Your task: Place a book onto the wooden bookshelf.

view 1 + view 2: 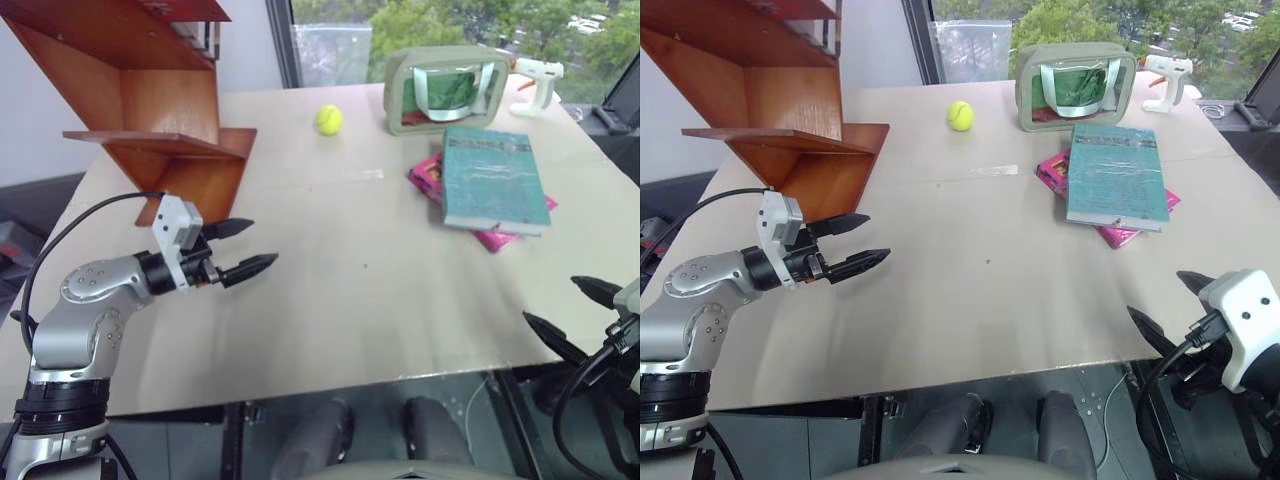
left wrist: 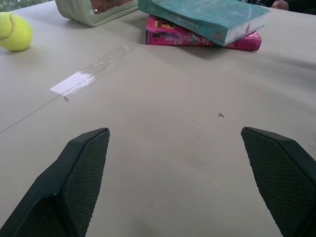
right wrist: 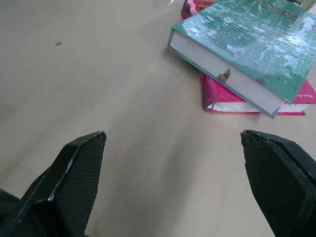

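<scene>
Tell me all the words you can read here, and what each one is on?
None can be read for sure.
Teal book: its pale title band has print too small to read.
Pink book: white cover lettering, cut off and blurred.
Its spine has dark marks, unreadable.

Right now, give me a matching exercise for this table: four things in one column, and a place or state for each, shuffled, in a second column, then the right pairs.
1. large teal hardcover book
2. yellow-green tennis ball
3. reddish-brown wooden bookshelf
4. left gripper with two black fingers

A. open, hovering over bare tabletop
B. lying on top of the bright pink book
C. standing at the table's far left corner
D. alone on the table, beside the beige-framed green-windowed case

Pairs: 1-B, 2-D, 3-C, 4-A
</scene>
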Controlling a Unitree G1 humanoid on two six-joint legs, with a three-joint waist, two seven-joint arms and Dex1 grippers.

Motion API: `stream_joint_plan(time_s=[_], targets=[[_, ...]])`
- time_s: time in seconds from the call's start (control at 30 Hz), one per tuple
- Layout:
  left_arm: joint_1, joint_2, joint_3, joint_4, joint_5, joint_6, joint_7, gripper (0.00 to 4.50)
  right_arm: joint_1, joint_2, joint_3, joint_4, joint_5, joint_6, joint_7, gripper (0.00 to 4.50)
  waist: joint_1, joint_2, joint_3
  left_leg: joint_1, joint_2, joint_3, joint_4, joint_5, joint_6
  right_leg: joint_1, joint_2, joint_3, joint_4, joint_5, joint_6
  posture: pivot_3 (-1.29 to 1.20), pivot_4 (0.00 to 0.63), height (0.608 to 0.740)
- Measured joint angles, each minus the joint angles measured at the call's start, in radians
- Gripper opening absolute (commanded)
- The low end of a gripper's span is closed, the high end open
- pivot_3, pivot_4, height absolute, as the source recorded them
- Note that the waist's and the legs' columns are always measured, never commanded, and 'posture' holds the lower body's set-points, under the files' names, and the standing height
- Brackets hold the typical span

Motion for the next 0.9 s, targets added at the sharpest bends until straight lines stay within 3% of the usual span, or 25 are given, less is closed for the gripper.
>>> stream_joint_plan(time_s=[0.23,0.37,0.53,0.77,0.9], targets=[[-0.05,0.004,-0.013,0.02,-0.01,0.005,-0.033,4.5,-0.003,-0.017,0.028,0.023,-0.037,-0.003,-0.002,4.47,0.0,-0.001,0.001,-0.002,0.0,0.0,-0.002,0.001,-0.002,-0.002,-0.001,0.0,-0.001,0.0,0.0,0.0,0.15,0.74],[-0.075,-0.019,-0.029,0.017,-0.026,0.009,-0.04,4.5,-0.124,-0.031,0.044,0.059,0.028,0.07,-0.053,2.73,-0.003,-0.002,0.001,-0.002,0.0,0.001,-0.002,0.001,-0.001,-0.002,-0.001,0.001,-0.002,0.0,0.0,0.0,0.15,0.74],[-0.094,-0.039,-0.061,-0.018,-0.041,0.036,-0.037,4.5,-0.399,-0.087,0.095,0.193,0.1,0.2,-0.168,0.06,-0.001,-0.003,0.002,-0.002,0.0,0.001,-0.002,0.001,-0.001,-0.003,-0.001,0.001,-0.002,0.0,0.0,0.0,0.15,0.74],[-0.15,-0.085,-0.117,-0.058,-0.058,0.053,-0.026,4.5,-0.833,-0.189,0.243,0.541,0.018,0.342,-0.337,0.02,-0.002,-0.004,0.003,-0.005,-0.001,0.001,-0.003,0.004,0.003,-0.005,-0.001,0.0,-0.004,0.001,-0.001,0.0,0.15,0.74],[-0.179,-0.127,-0.157,-0.08,-0.058,0.053,-0.006,4.5,-1.195,-0.188,0.379,0.985,-0.051,0.468,-0.379,0.02,-0.01,-0.003,0.004,-0.005,0.0,0.005,-0.004,0.004,0.004,-0.006,-0.001,0.003,-0.006,0.002,-0.002,0.0,0.15,0.74]])
